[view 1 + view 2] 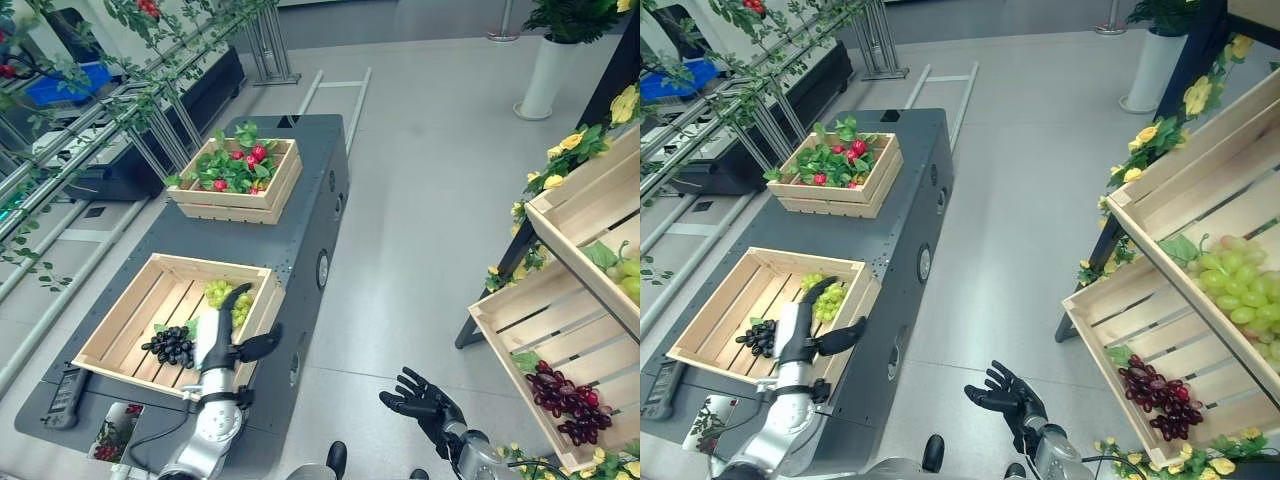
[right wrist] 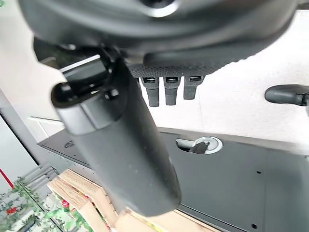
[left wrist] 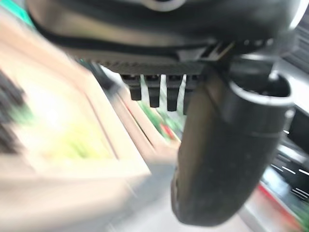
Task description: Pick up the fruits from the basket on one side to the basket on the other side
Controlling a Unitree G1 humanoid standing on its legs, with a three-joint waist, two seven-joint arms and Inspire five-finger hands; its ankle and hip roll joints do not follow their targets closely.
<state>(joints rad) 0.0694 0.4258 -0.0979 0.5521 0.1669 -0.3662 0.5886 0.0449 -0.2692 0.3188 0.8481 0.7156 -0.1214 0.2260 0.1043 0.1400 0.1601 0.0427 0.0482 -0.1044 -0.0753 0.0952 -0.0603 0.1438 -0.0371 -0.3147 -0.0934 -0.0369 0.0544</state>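
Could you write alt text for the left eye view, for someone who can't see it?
The left hand, open, reaches over a crate holding green grapes and black grapes. The right hand hangs open above the floor.

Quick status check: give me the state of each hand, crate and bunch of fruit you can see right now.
left hand: open, over the near crate, holding nothing
right hand: open, empty, above the floor
near crate: holds both table grape bunches
dark grapes: lying in near crate
green grapes: lying in near crate, by the fingers
far crate: filled with red fruit and leaves
red grapes: lying in lower shelf crate
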